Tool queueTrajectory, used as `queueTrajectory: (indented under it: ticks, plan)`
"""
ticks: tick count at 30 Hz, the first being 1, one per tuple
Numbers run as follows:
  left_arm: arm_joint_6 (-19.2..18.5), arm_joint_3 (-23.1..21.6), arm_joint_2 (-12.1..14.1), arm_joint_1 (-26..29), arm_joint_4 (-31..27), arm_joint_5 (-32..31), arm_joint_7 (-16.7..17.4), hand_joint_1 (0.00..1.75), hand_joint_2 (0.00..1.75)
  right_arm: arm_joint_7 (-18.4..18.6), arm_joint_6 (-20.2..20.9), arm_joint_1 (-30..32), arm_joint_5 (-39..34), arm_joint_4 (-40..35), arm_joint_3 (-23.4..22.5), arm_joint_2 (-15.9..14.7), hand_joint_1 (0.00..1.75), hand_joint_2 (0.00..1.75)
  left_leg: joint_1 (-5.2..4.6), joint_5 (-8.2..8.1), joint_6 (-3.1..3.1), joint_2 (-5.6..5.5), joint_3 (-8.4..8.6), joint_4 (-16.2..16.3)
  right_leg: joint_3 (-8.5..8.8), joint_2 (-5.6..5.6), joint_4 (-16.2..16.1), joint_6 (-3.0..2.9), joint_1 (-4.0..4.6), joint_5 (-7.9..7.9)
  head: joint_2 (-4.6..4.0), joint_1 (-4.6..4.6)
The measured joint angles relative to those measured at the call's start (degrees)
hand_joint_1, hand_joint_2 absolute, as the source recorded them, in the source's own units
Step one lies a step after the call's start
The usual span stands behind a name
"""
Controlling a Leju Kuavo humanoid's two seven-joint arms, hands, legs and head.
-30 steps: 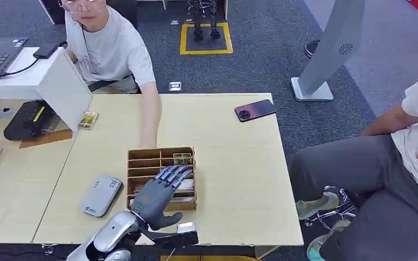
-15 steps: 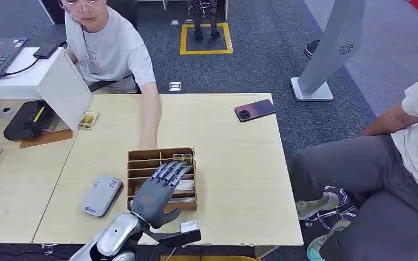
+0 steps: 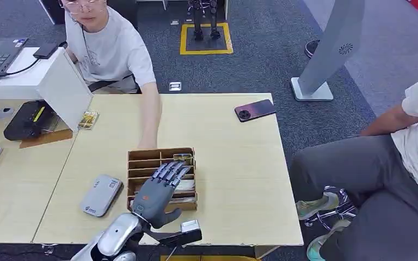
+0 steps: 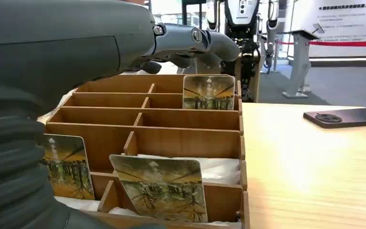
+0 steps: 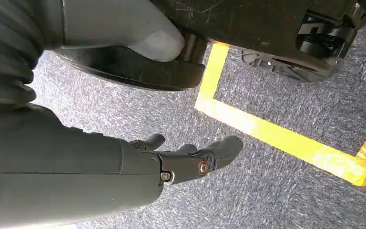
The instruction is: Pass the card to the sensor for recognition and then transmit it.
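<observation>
On the left of the table lies the grey sensor [image 3: 102, 194], flat and just left of the wooden card box [image 3: 136, 163]. The robot's left hand [image 3: 158, 191] hovers over the middle of that box with its fingers stretched out and apart, holding nothing; its fingertips reach toward the far right compartment.

The step in hand appears to be picking a card. To do it well, the hand should probably come down onto one card's upper edge, pinch it between thumb and fingers, and lift straight up so the dividers do not snag it, then carry it left to the sensor, face flat above the grey pad.

The box has rows of slots split by thin dividers. In the wrist view, a card [image 4: 208, 92] stands upright in the far right compartment, just under the fingertips. Two more cards lean in the nearest row: one on the left [image 4: 68, 165], partly hidden by the hand's cover, and one on the right [image 4: 164, 187], with white padding behind them. The middle rows look bare.

A person's arm [image 3: 151, 120] reaches to the box's far edge. Farther right, a dark phone [image 3: 255, 110] lies near the table's far edge.

The right hand [image 5: 190, 160] hangs over the carpet, its fingers loosely spread and holding nothing.
</observation>
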Motion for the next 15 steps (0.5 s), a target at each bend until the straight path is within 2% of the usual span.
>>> queueTrajectory:
  ticks: [15]
  plan:
    - [0.0,0.0,0.0,0.0,0.0,0.0,0.0,0.0,1.75,0.0,0.0,0.0,0.0,0.0,0.0,0.0,0.0,1.75,0.0,0.0,0.0,0.0,0.0,0.0,0.0,0.0,0.0,0.0,0.0,0.0,0.0,0.0]
